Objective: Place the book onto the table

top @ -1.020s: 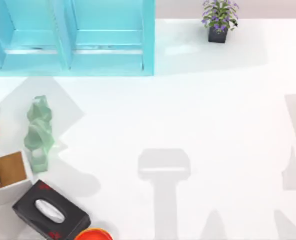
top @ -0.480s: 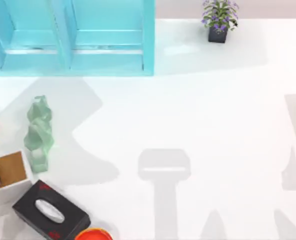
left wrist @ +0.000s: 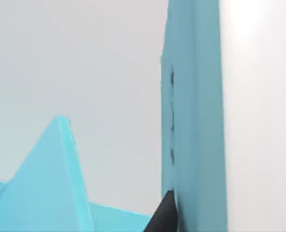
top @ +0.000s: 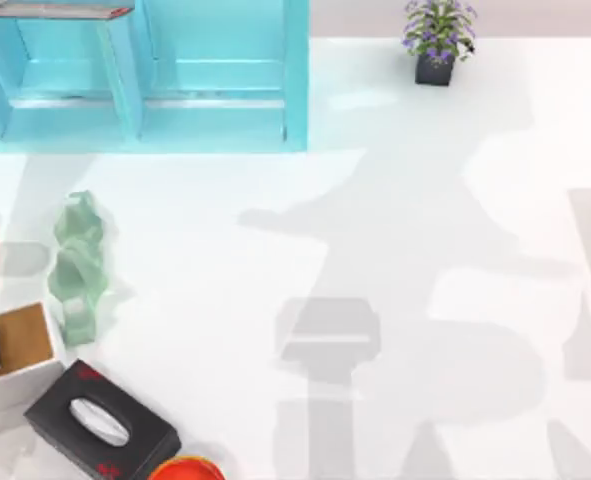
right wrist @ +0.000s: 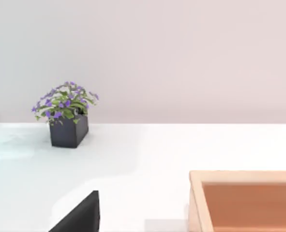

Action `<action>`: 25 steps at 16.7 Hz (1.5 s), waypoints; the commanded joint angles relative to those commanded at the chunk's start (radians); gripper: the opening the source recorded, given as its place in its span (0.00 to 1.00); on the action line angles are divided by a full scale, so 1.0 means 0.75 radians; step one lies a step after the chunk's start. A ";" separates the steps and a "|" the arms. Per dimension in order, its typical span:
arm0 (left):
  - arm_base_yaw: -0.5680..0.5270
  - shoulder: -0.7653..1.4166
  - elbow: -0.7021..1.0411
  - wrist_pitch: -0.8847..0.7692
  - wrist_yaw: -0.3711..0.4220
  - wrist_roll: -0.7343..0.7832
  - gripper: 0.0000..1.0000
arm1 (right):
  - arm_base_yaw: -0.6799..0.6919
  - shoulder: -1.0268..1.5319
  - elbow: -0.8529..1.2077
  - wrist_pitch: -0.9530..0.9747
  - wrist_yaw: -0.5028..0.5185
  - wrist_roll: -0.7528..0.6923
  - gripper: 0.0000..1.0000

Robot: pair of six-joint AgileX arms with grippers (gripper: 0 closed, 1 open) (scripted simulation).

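Note:
The book's white end with small red marks [top: 55, 10] shows at the top view's upper left edge, above the light-blue shelf unit [top: 215, 90]. In the left wrist view the book [left wrist: 193, 116] is a tall teal-blue slab standing on edge. A dark fingertip [left wrist: 164, 215] of my left gripper presses against its cover, and the gripper is shut on the book. The white table [top: 395, 230] spreads out below. A dark part of my right gripper [right wrist: 80, 215] hangs over the table's right side, away from the book.
On the left stand a green twisted sculpture [top: 77, 265], a white box with a brown inside [top: 15, 350], a black tissue box [top: 100, 420] and an orange dish [top: 185, 470]. A potted purple plant [top: 437, 40] is at the back. A wooden box [right wrist: 244, 203] lies near my right gripper.
The book's white, red-marked end has come into the top view's upper left edge. The large arm shadow has swept from the left across to the middle and right of the table.

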 joint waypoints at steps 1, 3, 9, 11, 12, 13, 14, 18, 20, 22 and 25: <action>-0.116 0.027 0.013 0.044 -0.068 -0.157 0.00 | 0.000 0.000 0.000 0.000 0.000 0.000 1.00; -0.341 0.086 0.032 0.119 -0.224 -0.466 0.00 | 0.000 0.000 0.000 0.000 0.000 0.000 1.00; -0.917 0.269 0.011 0.225 -0.785 -1.201 0.00 | 0.000 0.000 0.000 0.000 0.000 0.000 1.00; -1.065 0.319 -0.013 0.222 -0.986 -1.393 0.00 | 0.000 0.000 0.000 0.000 0.000 0.000 1.00; -1.127 0.340 -0.026 0.216 -1.087 -1.478 0.00 | 0.000 0.000 0.000 0.000 0.000 0.000 1.00; -1.182 0.361 -0.039 0.207 -1.188 -1.554 0.00 | 0.000 0.000 0.000 0.000 0.000 0.000 1.00; -1.230 0.382 -0.051 0.196 -1.287 -1.620 0.00 | 0.000 0.000 0.000 0.000 0.000 0.000 1.00; -1.363 0.458 -0.098 0.132 -1.645 -1.787 0.00 | 0.000 0.000 0.000 0.000 0.000 0.000 1.00; -1.400 0.492 -0.120 0.097 -1.782 -1.836 0.00 | 0.000 0.000 0.000 0.000 0.000 0.000 1.00; -1.423 0.517 -0.138 0.067 -1.876 -1.863 0.00 | 0.000 0.000 0.000 0.000 0.000 0.000 1.00; -1.434 0.532 -0.148 0.050 -1.922 -1.876 0.00 | 0.000 0.000 0.000 0.000 0.000 0.000 1.00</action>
